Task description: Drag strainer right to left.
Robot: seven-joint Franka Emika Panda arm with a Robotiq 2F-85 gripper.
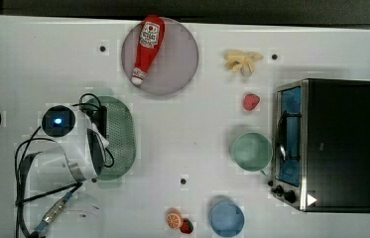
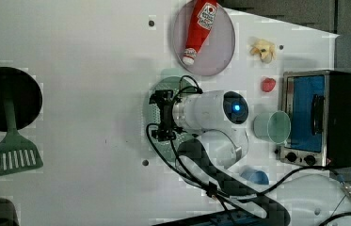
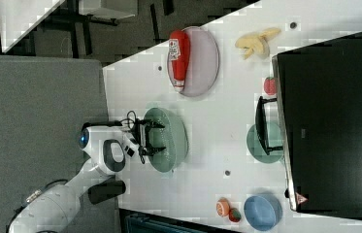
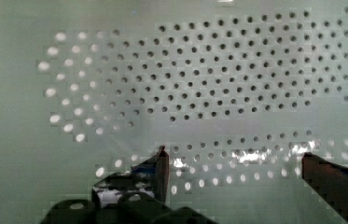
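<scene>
My gripper (image 4: 232, 163) was down inside the strainer (image 1: 120, 134), with its two fingers (image 4: 160, 165) spread wide apart and holding nothing. The strainer's holes were right under the fingers. The strainer sat on the white table (image 1: 197, 124), toward the top view's left, and my arm (image 1: 81, 144) covered the strainer's left side there. Its right rim showed. On the top view's right of that rim the table was bare, all the way to the green bowl (image 1: 251, 151) by the oven (image 1: 329, 144). The plate (image 1: 160, 57) with the ketchup bottle (image 1: 148, 47) lay near the strainer's upper end.
</scene>
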